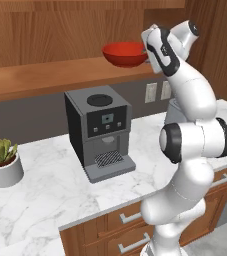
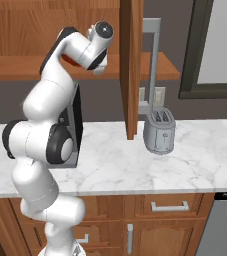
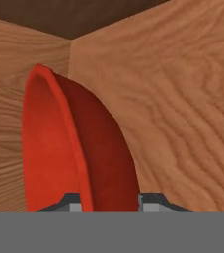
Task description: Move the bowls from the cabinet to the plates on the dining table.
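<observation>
The brown wooden cabinet [image 1: 45,45] stands open above a white marble counter [image 1: 45,200]. A white arm [image 1: 195,130] reaches up to its shelf. On the counter stand a grey coffee machine [image 1: 101,134], a toaster [image 2: 159,131] to the right and a potted succulent [image 1: 3,162] far left. The glossy red bowl [image 1: 124,53] sits on the cabinet shelf. The gripper [image 3: 106,200] straddles the bowl's right rim, one finger on each side of the wall; whether the jaws already pinch it I cannot tell.
</observation>
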Tool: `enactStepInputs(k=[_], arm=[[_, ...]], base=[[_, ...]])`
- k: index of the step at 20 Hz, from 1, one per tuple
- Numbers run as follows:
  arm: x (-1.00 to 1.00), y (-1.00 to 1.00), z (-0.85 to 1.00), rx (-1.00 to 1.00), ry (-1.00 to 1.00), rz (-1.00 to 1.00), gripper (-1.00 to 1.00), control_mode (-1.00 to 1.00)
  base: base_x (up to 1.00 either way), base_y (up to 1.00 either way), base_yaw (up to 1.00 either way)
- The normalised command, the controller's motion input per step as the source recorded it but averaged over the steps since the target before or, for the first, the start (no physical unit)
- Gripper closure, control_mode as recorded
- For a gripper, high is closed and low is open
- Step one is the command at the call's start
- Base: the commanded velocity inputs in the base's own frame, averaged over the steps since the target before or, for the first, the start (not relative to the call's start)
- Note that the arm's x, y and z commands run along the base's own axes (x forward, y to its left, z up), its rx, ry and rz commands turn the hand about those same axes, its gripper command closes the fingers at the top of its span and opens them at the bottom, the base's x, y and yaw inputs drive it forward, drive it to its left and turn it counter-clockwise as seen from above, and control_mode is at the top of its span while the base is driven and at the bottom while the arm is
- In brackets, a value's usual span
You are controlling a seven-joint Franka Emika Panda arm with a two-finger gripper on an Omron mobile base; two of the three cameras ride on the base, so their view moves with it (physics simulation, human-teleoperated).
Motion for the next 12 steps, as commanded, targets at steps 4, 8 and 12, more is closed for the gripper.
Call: enactStepInputs(k=[4, 8, 12], arm=[[-0.14, 0.00, 0.22, 0.00, -0.03, 0.01, 1.00, -1.00], [-0.20, 0.00, 0.38, 0.00, -0.04, 0.00, 1.00, -1.00], [-0.35, -0.01, 0.32, 0.00, -0.06, -0.02, 1.00, -1.00]], base=[[0.00, 0.00, 0.00], [0.00, 0.00, 0.00], [0.00, 0.00, 0.00]])
